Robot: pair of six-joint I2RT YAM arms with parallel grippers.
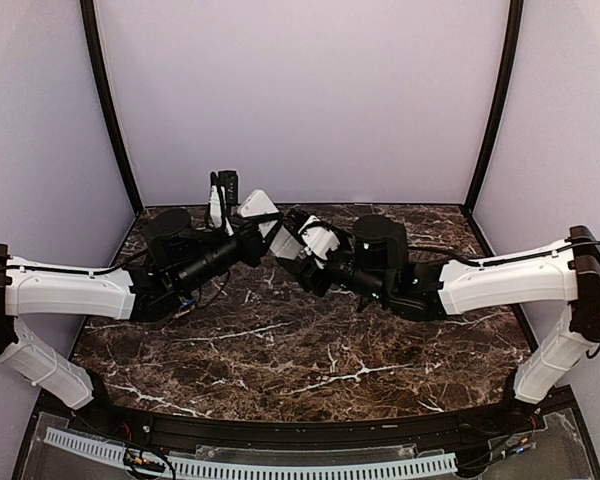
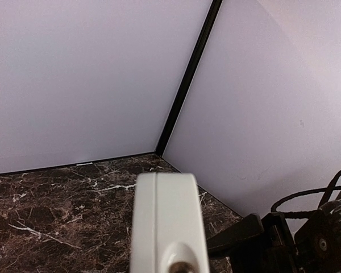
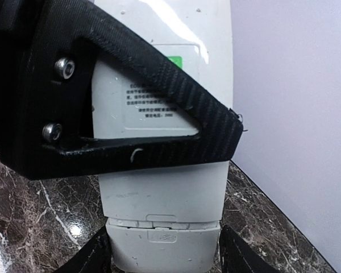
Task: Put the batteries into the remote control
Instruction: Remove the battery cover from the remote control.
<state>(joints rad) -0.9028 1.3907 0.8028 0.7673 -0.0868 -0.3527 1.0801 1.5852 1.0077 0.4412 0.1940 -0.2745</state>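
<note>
One remote control (image 3: 165, 187) is counted, along with two arms, each ending in one pincer, over one dark marbled tabletop (image 1: 280, 350) that is enclosed by pale lilac walls (image 1: 300, 100). The left arm (image 1: 70, 290) is stretched in from the left and the right arm (image 1: 500, 280) from the right, and the two pincers are brought together above the far middle of the tabletop, a little left of centre. The remote control is held clear of the tabletop at that meeting point. In the left wrist view it is seen edge-on, rising from the bottom middle of the picture straight ahead of the left pincer (image 1: 265, 225). That pincer is judged to be clamped on its near end, although the fingers themselves are not shown there. In the right wrist view the white back of the remote control is turned to the camera. One printed label (image 3: 153, 108) and one green mark (image 3: 175, 61) are seen on it, and one small catch (image 3: 159, 233) sits by a seam near its lower end. One black finger (image 3: 159, 68) of the left pincer (image 1: 295, 245) is laid slantwise across that back, in front of the label. Two dark shapes (image 3: 96, 256) are seen flanking the lower end, and they are the fingers of the right pincer. The right pincer is partly open, and whether anything is gripped by it cannot be told.
</note>
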